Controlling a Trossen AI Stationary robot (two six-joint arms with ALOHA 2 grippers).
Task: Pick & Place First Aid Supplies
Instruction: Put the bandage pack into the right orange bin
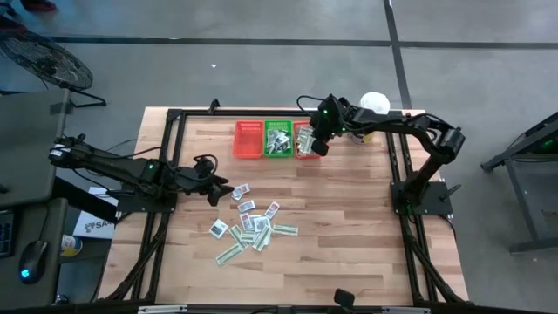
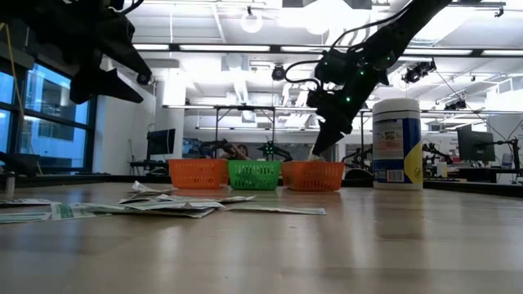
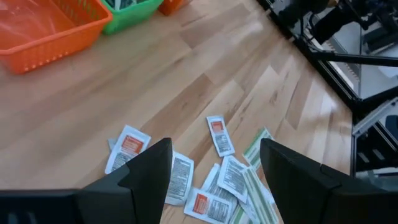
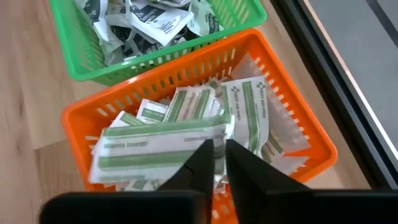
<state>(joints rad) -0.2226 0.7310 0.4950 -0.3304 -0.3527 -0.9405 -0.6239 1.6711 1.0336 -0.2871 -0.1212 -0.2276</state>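
The right gripper [image 4: 215,155], low in its wrist view, pinches a long green-and-white paper strip [image 4: 158,142] above the orange mesh basket [image 4: 81,115]. Let go crooked, the strip might hang on the rim. The left gripper [image 3: 214,165] waits partly open over the loose white packets [image 3: 180,171].

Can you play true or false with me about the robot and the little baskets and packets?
1. There are three baskets in a row. True: two orange ones with the green basket between them.
2. The right gripper is over the packet pile. False: it hangs over the right-hand orange basket.
3. The green basket is empty. False: it holds white packets.
4. The left gripper is open above loose packets on the table. True.
5. The right-hand orange basket holds green-striped packets. True.
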